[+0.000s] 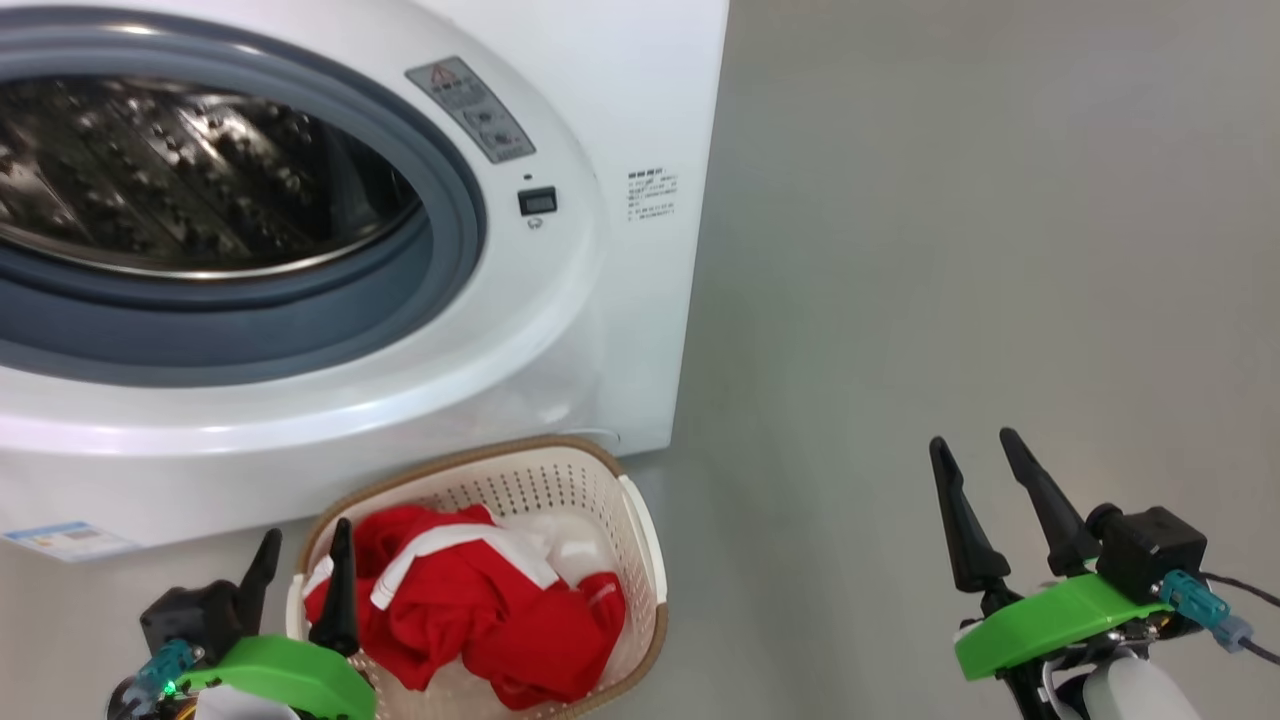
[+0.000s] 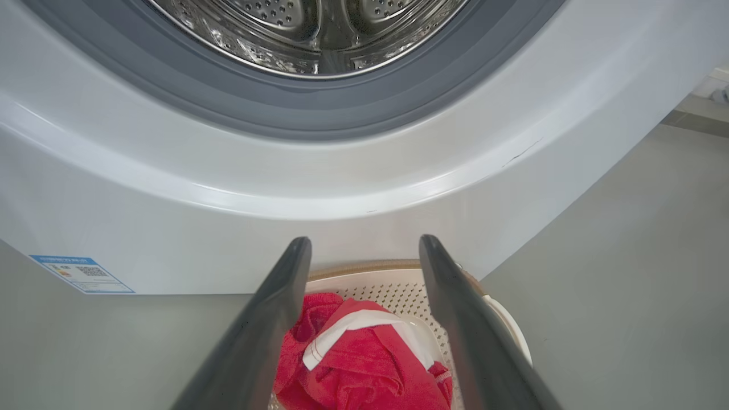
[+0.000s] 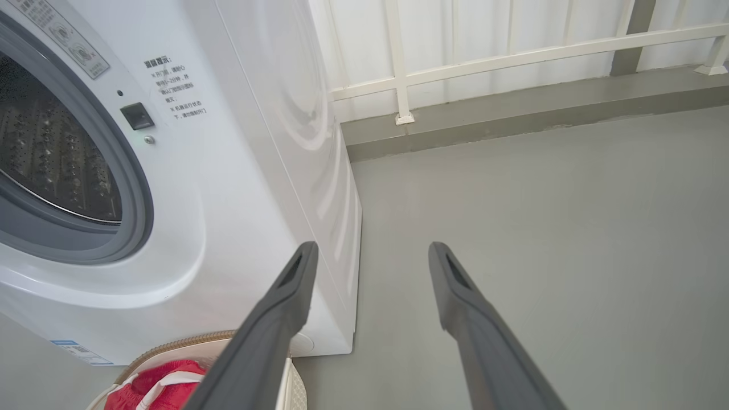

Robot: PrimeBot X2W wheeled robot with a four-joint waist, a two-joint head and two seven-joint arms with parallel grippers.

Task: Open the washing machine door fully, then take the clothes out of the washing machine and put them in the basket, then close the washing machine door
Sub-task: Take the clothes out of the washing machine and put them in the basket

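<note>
Head view: the left gripper (image 1: 305, 542) hangs empty, fingers spread, just over the red clothes (image 1: 480, 610) lying in the basket (image 1: 640, 540) before the washing machine (image 1: 560, 330); the right gripper (image 1: 975, 465) is likewise spread above the floor (image 1: 950, 250). Unloading looks done — next, probably, find the door and swing it shut.

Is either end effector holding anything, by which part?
Nothing: left end effector and right end effector are open, empty; red striped fabric garment lies in cream perforated basket.
</note>
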